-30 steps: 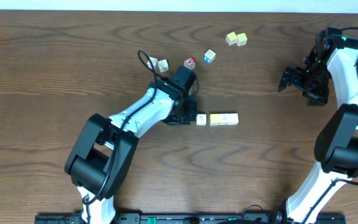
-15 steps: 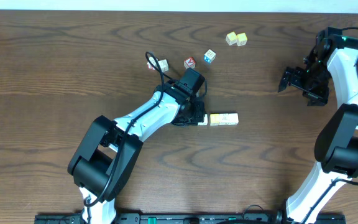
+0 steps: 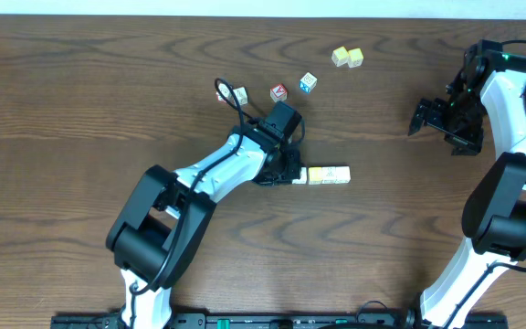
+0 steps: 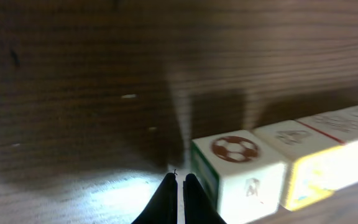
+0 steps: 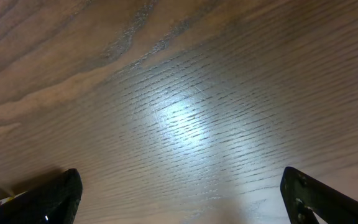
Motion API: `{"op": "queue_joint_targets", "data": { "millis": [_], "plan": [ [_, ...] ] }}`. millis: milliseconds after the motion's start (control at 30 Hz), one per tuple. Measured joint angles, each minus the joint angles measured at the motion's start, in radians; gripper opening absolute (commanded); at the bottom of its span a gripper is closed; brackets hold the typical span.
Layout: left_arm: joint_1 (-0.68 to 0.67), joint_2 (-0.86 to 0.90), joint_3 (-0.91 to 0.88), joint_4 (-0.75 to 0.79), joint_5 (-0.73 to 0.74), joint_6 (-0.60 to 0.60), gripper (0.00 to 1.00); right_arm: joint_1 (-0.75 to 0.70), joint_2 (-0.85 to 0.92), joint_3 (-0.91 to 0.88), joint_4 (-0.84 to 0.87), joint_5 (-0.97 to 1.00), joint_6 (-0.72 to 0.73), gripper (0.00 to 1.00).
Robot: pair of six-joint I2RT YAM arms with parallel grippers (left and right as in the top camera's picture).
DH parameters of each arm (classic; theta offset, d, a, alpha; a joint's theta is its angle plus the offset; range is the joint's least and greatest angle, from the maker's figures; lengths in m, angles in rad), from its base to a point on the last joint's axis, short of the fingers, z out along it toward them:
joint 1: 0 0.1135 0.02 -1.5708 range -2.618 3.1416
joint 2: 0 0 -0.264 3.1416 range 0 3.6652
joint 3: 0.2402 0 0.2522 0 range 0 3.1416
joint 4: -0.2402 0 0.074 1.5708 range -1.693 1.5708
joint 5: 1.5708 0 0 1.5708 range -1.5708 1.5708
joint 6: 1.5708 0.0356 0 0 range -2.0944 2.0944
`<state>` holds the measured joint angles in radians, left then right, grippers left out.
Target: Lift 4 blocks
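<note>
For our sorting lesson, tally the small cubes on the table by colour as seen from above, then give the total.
Whitish-top cubes in the row: 3
Yellow-top cube in the row: 1
Red-faced cube: 1
Blue-faced cube: 1
Pale yellow-green cubes: 2
Loose whitish cubes, one partly hidden: 2
Total: 10

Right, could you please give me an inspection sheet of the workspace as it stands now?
Surface: dark wooden table, glare under the right wrist.
Job's things: four blocks in a row on the table, not lifted.
Clutter: whitish cube, red-faced cube, blue-faced cube, yellow-green pair, scattered beyond the row.
Grippers: left gripper jaws shut, empty, at the row's left end; right gripper jaws open over bare wood.
Cables: black loop by the left wrist, near the whitish cube.
Surroundings: pale strip along the far edge.
</note>
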<state>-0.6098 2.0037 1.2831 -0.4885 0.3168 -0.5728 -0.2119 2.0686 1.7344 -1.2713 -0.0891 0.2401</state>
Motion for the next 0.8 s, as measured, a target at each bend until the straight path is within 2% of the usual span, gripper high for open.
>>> {"op": "queue_joint_targets", "data": {
  "millis": [800],
  "plan": [
    [0.000,0.011,0.000,0.030,0.049,0.005,0.07,0.000,0.000,0.000,0.000,0.000,0.000,0.99]
  ]
}}
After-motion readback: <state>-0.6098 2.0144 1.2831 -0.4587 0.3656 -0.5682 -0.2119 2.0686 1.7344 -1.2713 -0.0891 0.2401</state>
